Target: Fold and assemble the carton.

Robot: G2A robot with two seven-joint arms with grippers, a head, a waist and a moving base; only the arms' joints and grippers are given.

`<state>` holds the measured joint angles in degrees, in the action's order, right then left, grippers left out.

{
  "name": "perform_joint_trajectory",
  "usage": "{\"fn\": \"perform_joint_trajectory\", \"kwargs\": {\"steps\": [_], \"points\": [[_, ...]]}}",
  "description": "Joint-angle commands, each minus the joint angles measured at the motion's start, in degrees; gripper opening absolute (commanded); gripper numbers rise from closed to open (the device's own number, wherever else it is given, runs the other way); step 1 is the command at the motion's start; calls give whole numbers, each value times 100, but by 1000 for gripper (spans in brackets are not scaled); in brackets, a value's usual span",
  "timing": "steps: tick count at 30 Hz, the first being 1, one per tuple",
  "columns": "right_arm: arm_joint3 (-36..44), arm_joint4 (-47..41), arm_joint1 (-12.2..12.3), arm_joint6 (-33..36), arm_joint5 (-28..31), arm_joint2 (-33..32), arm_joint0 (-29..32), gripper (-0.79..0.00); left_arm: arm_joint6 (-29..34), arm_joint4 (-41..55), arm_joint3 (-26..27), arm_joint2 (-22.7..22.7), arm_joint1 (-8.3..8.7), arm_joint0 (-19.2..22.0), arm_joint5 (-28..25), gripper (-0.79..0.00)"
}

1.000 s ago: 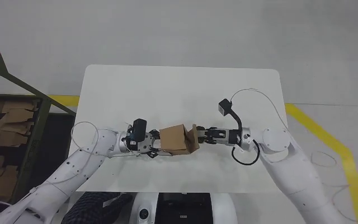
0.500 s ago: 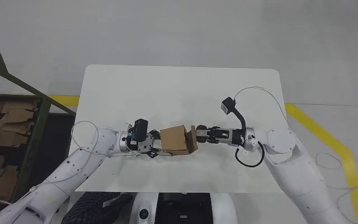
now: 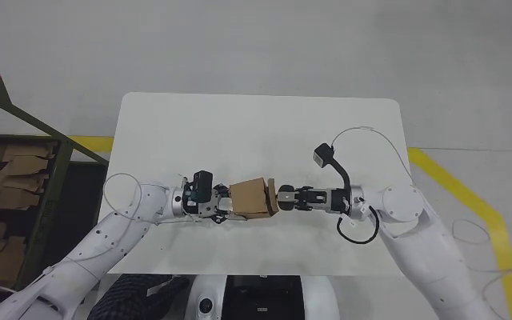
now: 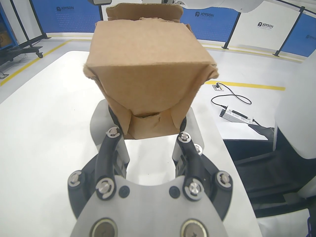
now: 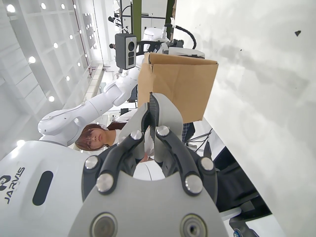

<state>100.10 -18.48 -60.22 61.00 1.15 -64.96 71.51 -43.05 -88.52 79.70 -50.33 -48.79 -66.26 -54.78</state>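
Now the right hand [image 5: 151, 99], fingers pressed together, has pushed in toward the carton [image 3: 250, 200]. The end flap [image 3: 272, 195], which stood out at an angle a second ago, lies almost flat against the open end. The left hand [image 4: 148, 134] has not moved. It clamps the carton's opposite, tucked end between its fingers and holds it low over the near middle of the worktop [image 3: 256, 128]. This end looks close to shut, and a final press or tuck probably remains.
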Motion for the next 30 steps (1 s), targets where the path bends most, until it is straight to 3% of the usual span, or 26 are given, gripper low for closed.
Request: {"fn": "perform_joint_trajectory", "kwargs": {"steps": [1,3,7,15,30], "points": [[-15,-11,0,20,-10,13,-19,-785,11,-35,-8,-6,-1,-5,29,-474],[-37,-14,1,37,-42,30,-32,-782,13,-58,-17,-7,-5,-12,55,-474],[-73,-42,1,40,-74,47,-56,-640,17,-124,-12,-10,-11,-19,106,-474],[-109,-27,8,68,-146,82,-93,-696,-41,-164,-1,-36,-18,-40,129,-474],[30,-73,72,-187,27,-239,125,-690,-158,-142,3,-95,-25,-81,80,-477]]}}
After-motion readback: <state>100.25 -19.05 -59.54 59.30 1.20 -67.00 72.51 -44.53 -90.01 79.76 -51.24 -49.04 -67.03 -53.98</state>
